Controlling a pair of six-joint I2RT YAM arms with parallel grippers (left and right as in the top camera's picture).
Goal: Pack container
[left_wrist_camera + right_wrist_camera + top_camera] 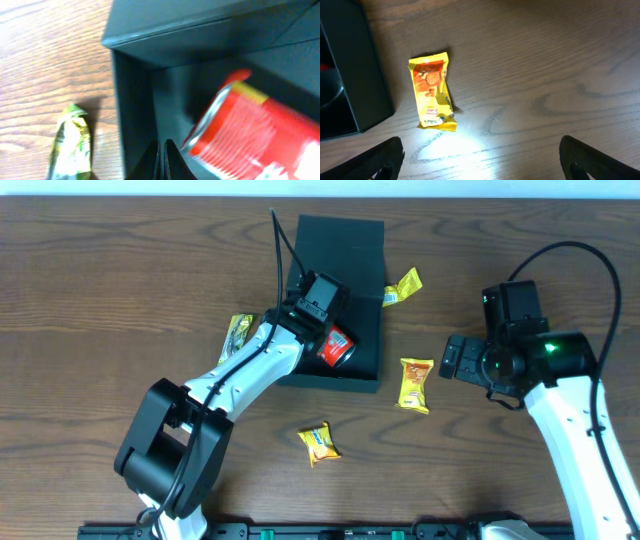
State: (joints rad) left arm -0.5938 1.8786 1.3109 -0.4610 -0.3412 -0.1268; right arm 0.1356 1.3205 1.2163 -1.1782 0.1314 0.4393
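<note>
Four packets lie loose on the worktop (120, 270); one can (337, 347) sits inside the container (365, 325).

- Container: centre of the worktop, lid flap open to the far side.
- Left pincer (161, 150): shut on nothing, low inside the container by its left wall and just beside the can. The blurred wrist view does not show whether they touch.
- Right pincer (482, 157): jaws wide and empty, over bare worktop right of the container.
- Orange packet (432, 92): flat on the worktop between the right pincer and the container, apart from both. It lies left of the pincer's midline, so a leftward shift is needed. Its long axis runs near to far, and the jaws would probably close across its narrow width. The right arm is nearer.
- Green packet (72, 145): on the worktop just left of the container. The left arm is nearer.
- Far packet (404, 285): by the container's right side.
- Near packet (319, 443): near of the container, between the arms.
</note>
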